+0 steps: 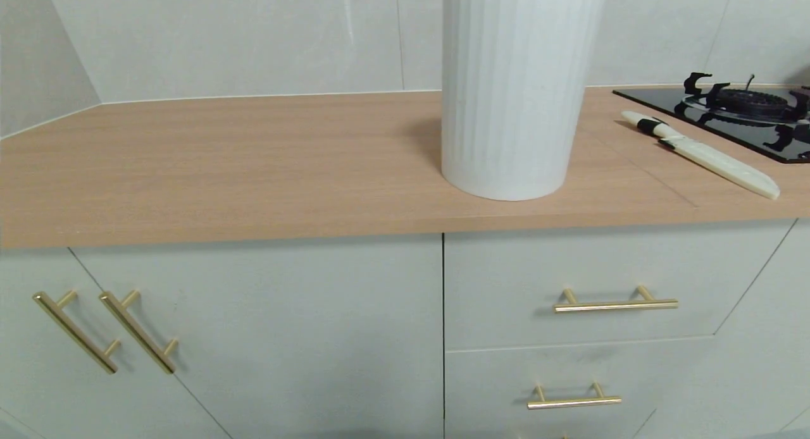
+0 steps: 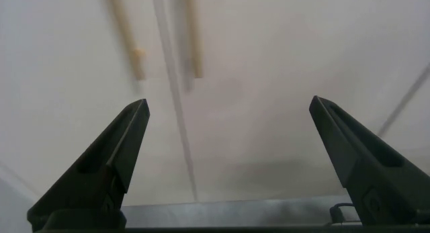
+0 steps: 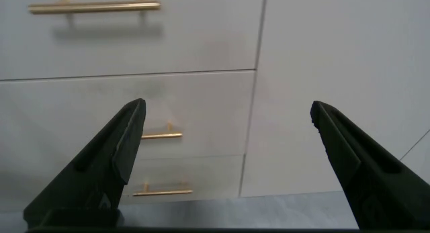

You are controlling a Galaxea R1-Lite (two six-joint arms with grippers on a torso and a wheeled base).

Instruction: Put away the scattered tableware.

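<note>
A cream-white knife point(image 1: 702, 154) with a black band lies on the wooden counter point(image 1: 253, 167) at the right, beside the hob. A tall white ribbed container point(image 1: 516, 88) stands on the counter near its front edge, left of the knife. My left gripper point(image 2: 228, 112) is open, facing the cabinet doors with their two gold handles point(image 2: 191, 35). My right gripper point(image 3: 228, 115) is open too, low in front of the drawer fronts, with nothing between its fingers.
A black glass hob point(image 1: 734, 113) with a burner grate sits at the counter's back right. Below the counter are pale cabinet doors with gold handles point(image 1: 136, 330) on the left and drawers with gold bar handles point(image 1: 615, 305) on the right. Tiled wall behind.
</note>
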